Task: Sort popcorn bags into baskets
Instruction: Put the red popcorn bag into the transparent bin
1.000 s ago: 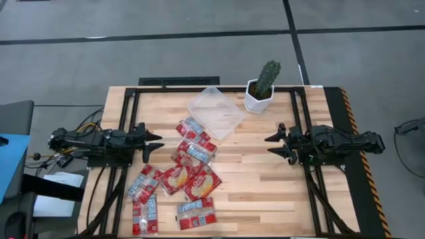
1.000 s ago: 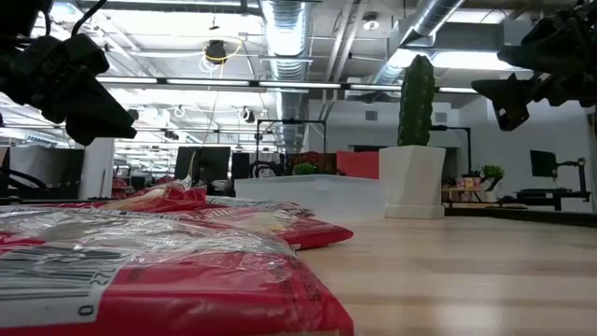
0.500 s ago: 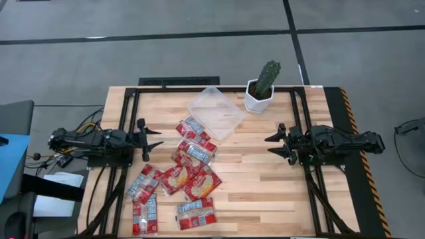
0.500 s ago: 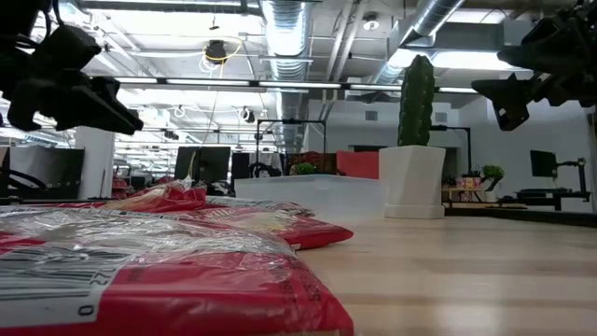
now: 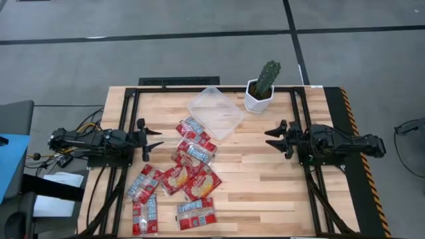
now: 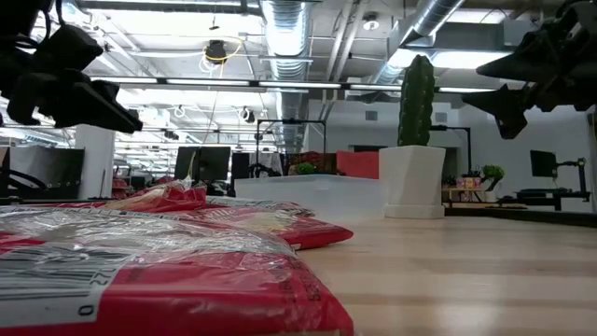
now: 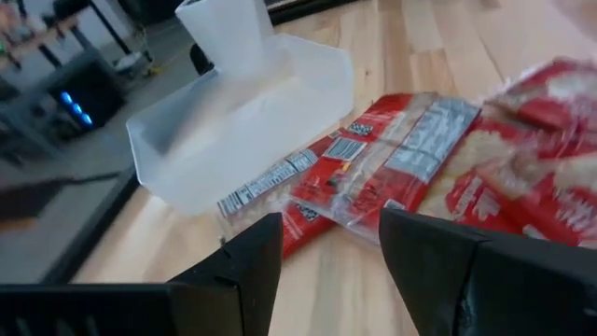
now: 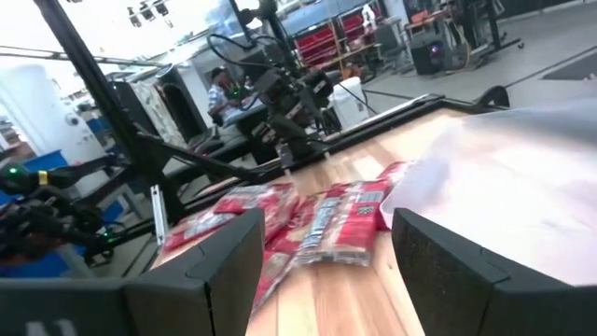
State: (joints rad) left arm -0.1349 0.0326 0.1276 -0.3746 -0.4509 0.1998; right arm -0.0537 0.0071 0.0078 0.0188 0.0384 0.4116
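Note:
Several red popcorn bags [image 5: 186,174] with silvery ends lie flat in a loose cluster on the wooden table, left of centre; they also show in the left wrist view [image 7: 401,159] and the right wrist view [image 8: 322,219]. The clear basket [image 5: 215,111] stands on the table past them, toward the far edge, with one bag's end against its near wall [image 7: 233,131]. My left gripper [image 5: 155,139] hovers open at the table's left, above and beside the bags. My right gripper [image 5: 272,137] hovers open at the right, over bare wood.
A white faceted pot with a cactus [image 5: 261,93] stands just right of the basket, near the far edge. A black frame [image 5: 219,87] runs around the tabletop. Bare wood [image 5: 265,186] lies between the bags and the right arm.
My left gripper has rolled about its own axis, staying where it was above the table's left side. My right gripper has shifted a little toward the far edge and turned slightly. The bags and the basket have not moved.

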